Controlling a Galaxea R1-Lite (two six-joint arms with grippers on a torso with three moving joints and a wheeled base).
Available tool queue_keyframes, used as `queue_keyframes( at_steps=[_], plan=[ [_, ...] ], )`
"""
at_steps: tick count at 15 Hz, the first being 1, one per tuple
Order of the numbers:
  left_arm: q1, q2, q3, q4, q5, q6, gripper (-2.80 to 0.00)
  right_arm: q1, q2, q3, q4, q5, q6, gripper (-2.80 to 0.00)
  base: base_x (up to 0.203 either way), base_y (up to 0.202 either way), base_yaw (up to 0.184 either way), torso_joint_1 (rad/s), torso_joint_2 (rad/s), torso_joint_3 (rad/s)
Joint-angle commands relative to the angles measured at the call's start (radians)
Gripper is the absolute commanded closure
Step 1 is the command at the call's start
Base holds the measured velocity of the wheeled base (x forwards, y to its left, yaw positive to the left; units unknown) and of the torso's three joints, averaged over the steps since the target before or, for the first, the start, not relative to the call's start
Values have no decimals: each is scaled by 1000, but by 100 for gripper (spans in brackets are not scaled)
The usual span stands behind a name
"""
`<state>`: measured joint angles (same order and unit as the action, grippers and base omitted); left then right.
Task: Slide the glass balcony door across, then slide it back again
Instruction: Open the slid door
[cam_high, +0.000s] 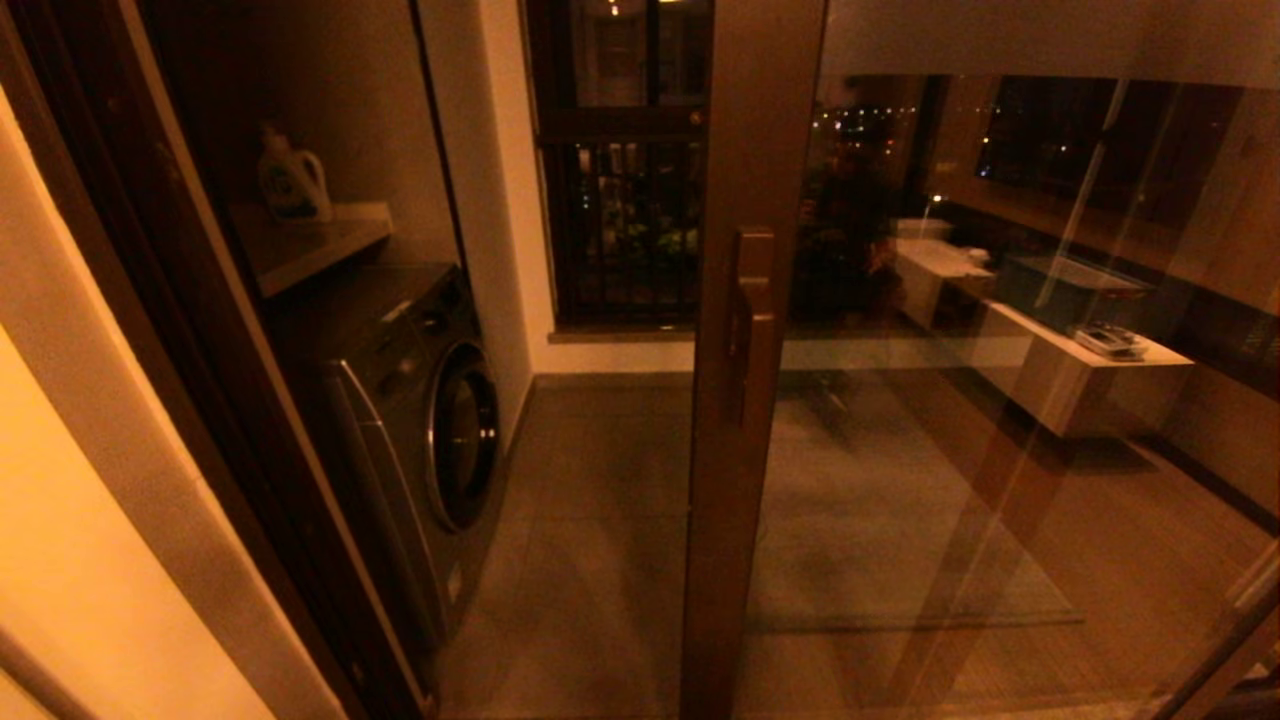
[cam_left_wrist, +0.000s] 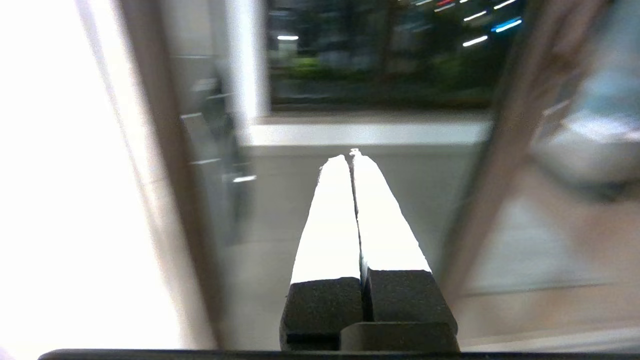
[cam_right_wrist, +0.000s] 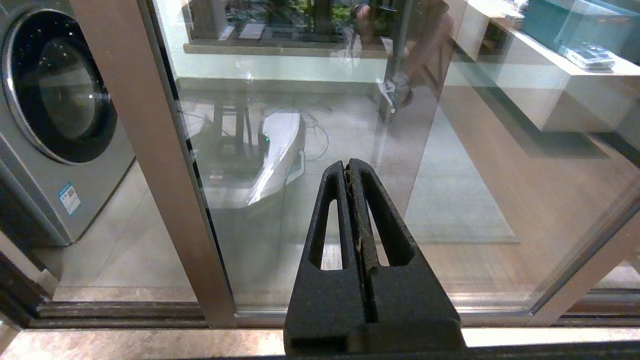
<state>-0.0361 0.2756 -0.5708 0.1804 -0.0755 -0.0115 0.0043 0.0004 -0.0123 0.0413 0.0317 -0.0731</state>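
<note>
The glass balcony door (cam_high: 1000, 400) fills the right half of the head view, its brown edge post (cam_high: 745, 500) near the middle with the bar handle (cam_high: 752, 300) on it. To the post's left the doorway stands open. Neither gripper shows in the head view. My left gripper (cam_left_wrist: 350, 155) is shut and empty, pointing through the opening, with the door's post (cam_left_wrist: 505, 150) off to one side. My right gripper (cam_right_wrist: 347, 164) is also shut and empty, close in front of the door's glass (cam_right_wrist: 450, 200), apart from the post (cam_right_wrist: 150, 150).
A grey washing machine (cam_high: 420, 420) stands on the balcony's left side, under a shelf with a detergent bottle (cam_high: 292, 185). A dark window with railing bars (cam_high: 625, 220) closes the far end. The dark door jamb (cam_high: 180, 300) bounds the opening on the left. The floor track (cam_right_wrist: 125, 310) runs below.
</note>
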Motion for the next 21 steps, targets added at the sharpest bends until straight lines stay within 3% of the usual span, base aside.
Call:
queue_keyframes(
  at_steps=[1,3,5,6,17,19,21],
  plan=[
    [36,-163,135,17,39,120,0,0,1,0,0,1,-1,0,0,0,0,0,0,0],
    [38,-230,336,8,71,153,0,0,1,0,0,0,-1,0,0,0,0,0,0,0],
    [37,-257,528,-103,69,89,0,0,1,0,0,1,-1,0,0,0,0,0,0,0],
    [37,-266,566,-139,63,65,0,0,1,0,0,1,-1,0,0,0,0,0,0,0],
    [36,-276,566,-170,80,-1,0,0,1,-2,-4,0,-16,0,0,0,0,0,0,0],
    [36,-276,566,-170,79,-2,0,0,17,-123,-1,0,-11,0,0,0,0,0,0,0],
    [36,-276,568,-170,79,-2,0,-2,130,-330,13,5,-12,0,0,0,0,0,0,0]
  ],
)
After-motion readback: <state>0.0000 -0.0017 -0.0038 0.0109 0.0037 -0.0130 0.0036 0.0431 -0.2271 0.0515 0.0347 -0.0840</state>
